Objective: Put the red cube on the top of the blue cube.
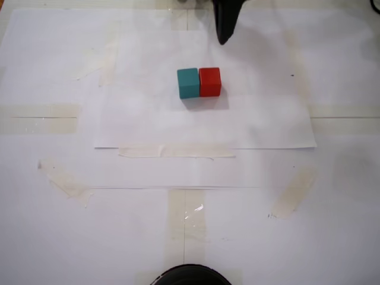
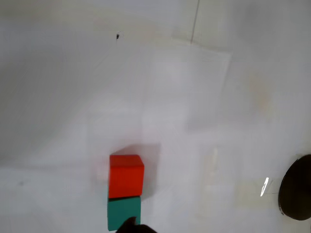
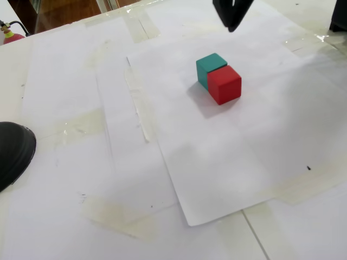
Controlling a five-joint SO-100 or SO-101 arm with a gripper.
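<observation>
The red cube [image 1: 209,81] and the blue (teal) cube [image 1: 188,82] stand side by side on white paper, faces touching, the red one to the right in this fixed view. Both also show in the other fixed view, red [image 3: 224,84] and teal [image 3: 209,66], and in the wrist view, red [image 2: 126,174] above teal [image 2: 124,212]. My black gripper [image 1: 222,37] hangs above the paper beyond the cubes, apart from them; it also shows in the other fixed view [image 3: 232,21]. Its fingers taper to one point and look shut, holding nothing. Only a dark tip [image 2: 132,226] shows in the wrist view.
A black round object [image 1: 190,276] sits at the table's near edge; it also shows in the other fixed view [image 3: 13,151] and the wrist view [image 2: 296,194]. Strips of tape [image 1: 175,152] hold the paper sheets down. A red item [image 3: 12,36] lies beyond the table corner.
</observation>
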